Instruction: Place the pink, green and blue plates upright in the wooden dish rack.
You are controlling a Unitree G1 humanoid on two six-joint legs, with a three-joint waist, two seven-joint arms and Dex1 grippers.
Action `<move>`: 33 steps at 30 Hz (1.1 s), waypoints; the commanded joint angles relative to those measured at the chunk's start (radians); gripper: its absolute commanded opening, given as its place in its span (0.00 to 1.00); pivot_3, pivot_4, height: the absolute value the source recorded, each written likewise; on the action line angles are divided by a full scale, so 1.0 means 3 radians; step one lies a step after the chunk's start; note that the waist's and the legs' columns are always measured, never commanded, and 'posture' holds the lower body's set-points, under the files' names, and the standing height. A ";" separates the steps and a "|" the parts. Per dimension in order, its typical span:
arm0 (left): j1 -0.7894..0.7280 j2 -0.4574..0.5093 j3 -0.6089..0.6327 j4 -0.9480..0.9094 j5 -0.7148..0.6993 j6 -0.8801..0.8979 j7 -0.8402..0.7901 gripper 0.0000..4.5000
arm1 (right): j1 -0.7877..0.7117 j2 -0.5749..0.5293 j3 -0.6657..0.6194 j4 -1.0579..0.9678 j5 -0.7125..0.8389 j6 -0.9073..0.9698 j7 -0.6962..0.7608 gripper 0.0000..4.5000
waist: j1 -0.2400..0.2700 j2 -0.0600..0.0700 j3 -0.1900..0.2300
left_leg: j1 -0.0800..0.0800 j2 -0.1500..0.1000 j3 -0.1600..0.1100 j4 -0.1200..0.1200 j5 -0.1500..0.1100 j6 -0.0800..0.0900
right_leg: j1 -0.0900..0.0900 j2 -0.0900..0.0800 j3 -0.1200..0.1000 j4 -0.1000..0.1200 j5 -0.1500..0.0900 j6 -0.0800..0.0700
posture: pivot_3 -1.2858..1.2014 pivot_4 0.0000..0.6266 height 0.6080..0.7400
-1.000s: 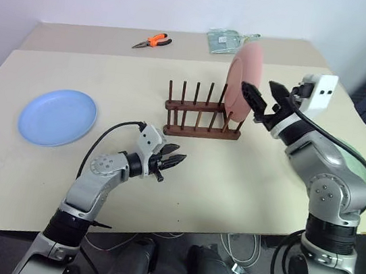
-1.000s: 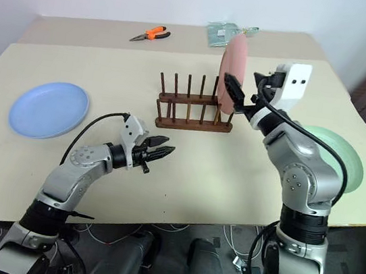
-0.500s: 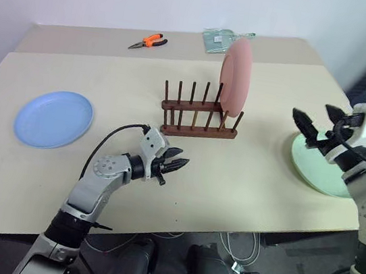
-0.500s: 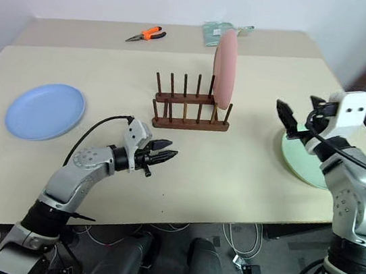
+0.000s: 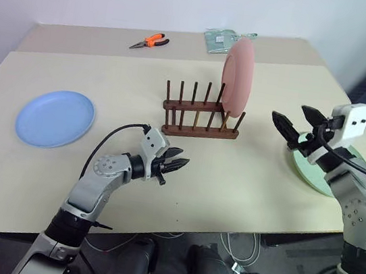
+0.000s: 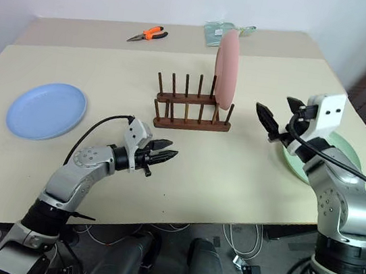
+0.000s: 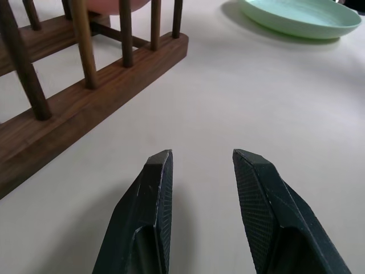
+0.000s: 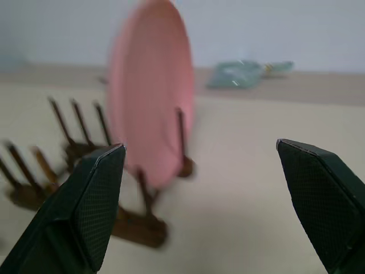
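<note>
The matte pink plate (image 5: 237, 77) stands on edge in the end slot of the dark wooden dish rack (image 5: 201, 116), thin dowel pegs on two rails running across the bench (image 5: 232, 178) — its face looks along the rack. The green plate (image 6: 329, 164) lies flat beside the right gripper (image 5: 293, 122), jaws spread wide, empty. The blue plate (image 5: 55, 118) lies flat far left. The left gripper (image 5: 173, 166) hovers in front of the rack — jaws partly apart, holding nothing.
</note>
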State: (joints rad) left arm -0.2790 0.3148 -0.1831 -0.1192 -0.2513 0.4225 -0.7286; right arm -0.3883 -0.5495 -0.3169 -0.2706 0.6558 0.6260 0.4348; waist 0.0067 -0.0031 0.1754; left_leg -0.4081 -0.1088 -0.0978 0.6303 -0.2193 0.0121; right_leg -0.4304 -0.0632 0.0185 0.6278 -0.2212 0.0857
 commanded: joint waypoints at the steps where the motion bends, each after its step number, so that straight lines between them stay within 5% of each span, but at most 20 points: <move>1: -0.0013 -0.0004 -0.0002 -0.0072 -0.0033 -0.0044 -0.0016 0.37 | -0.0285 0.0101 0.0067 -0.0060 0.0179 0.0046 0.0021 0.96 | 0.0013 -0.0001 0.0000 | 0.0000 0.0000 0.0000 0.0000 0.0000 0.0000 | 0.0000 0.0000 0.0000 -0.0001 0.0001 0.0002 | 0.52 0.24 0.91; 16: 0.0045 -0.0017 -0.0010 -0.0125 -0.0015 -0.0036 0.0054 0.37 | -0.1061 0.0269 0.0697 0.1358 -0.0463 -0.0537 0.0735 0.96 | 0.0017 -0.0002 0.0001 | -0.0001 -0.0003 -0.0001 -0.0001 0.0000 0.0000 | 0.0000 -0.0001 -0.0001 -0.0004 0.0002 0.0003 | 0.52 0.24 0.91; 33: 0.0022 -0.0008 -0.0043 -0.0079 -0.0006 -0.0050 0.0029 0.37 | -0.0403 0.0101 0.0379 0.0463 0.0025 -0.0055 0.0965 0.96 | 0.0010 -0.0001 0.0001 | -0.0002 -0.0002 -0.0003 -0.0002 -0.0001 0.0000 | -0.0001 -0.0002 -0.0001 -0.0004 0.0002 0.0002 | 0.52 0.24 0.91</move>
State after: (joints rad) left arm -0.2613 0.3127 -0.1930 -0.1216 -0.2497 0.4230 -0.7162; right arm -0.5074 -0.5107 -0.1753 -0.0842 0.6521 0.6157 0.7357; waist 0.0097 -0.0035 0.1756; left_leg -0.4088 -0.1095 -0.0987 0.6298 -0.2196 0.0121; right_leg -0.4308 -0.0638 0.0183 0.6266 -0.2206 0.0864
